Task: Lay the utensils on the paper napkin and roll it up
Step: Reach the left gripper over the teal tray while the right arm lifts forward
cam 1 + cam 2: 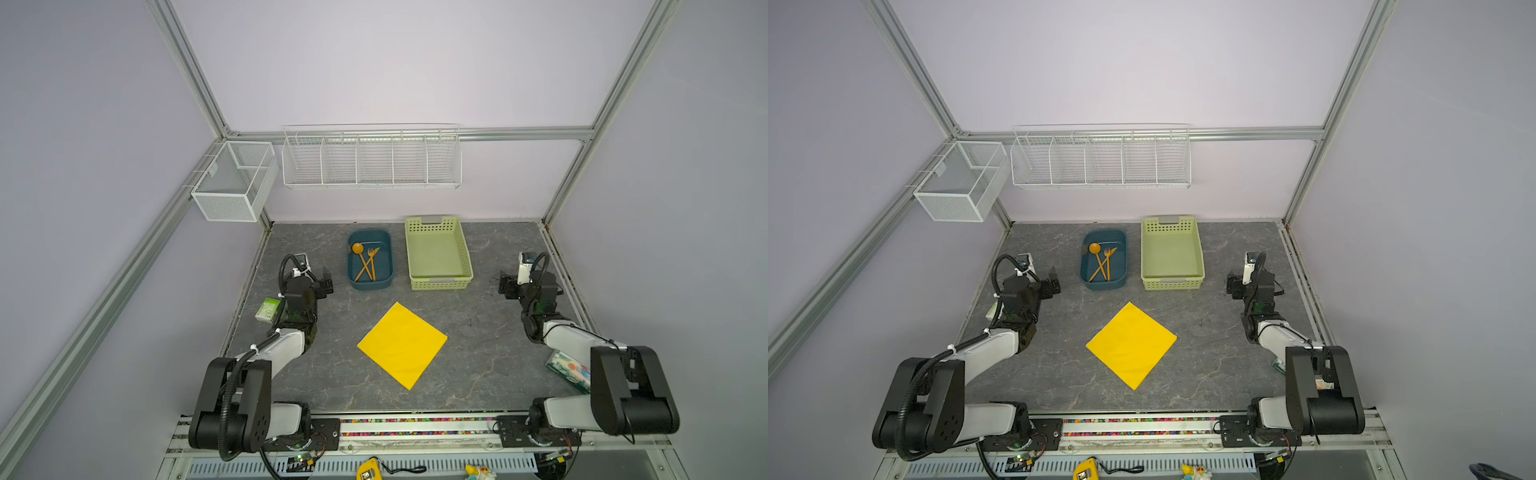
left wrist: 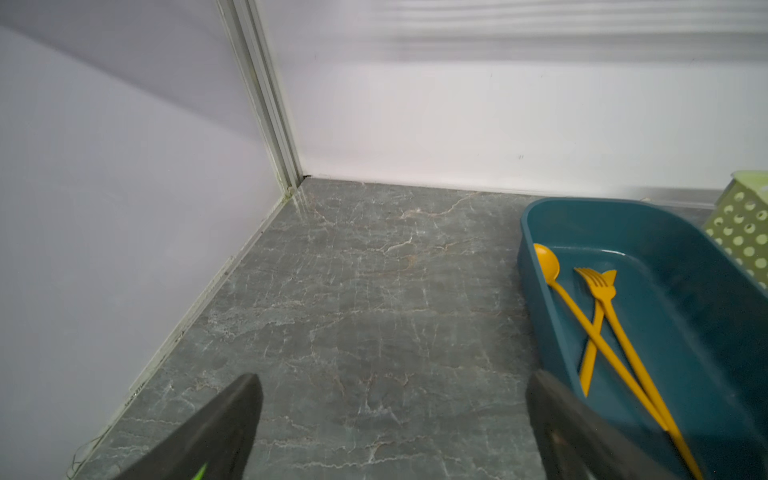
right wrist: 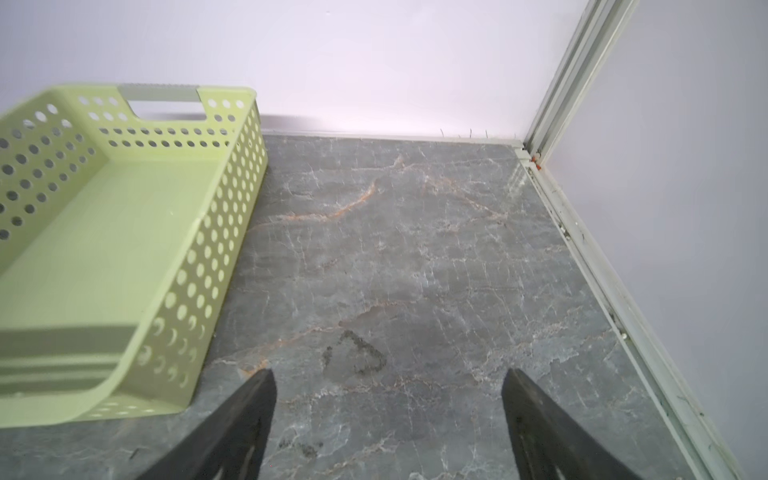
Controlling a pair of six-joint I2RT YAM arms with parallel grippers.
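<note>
Noting start state: utensils [image 1: 366, 266] lie crossed in teal bin [image 1: 370, 286], long axes running toward the robot, just beside left gripper [image 1: 327, 282], the nearer one. Right of green basket [image 1: 440, 284] sits right gripper [image 1: 505, 286]. Both jaws wide apart, holding nothing. Flat mid-table, bare: paper napkin [image 1: 402, 345].

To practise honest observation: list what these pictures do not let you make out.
Patterned pack: both top views, right arm covers part.
Green-white packet: a top view, left arm covers part.
Thin utensil: left wrist view, fork covers its head.
</note>
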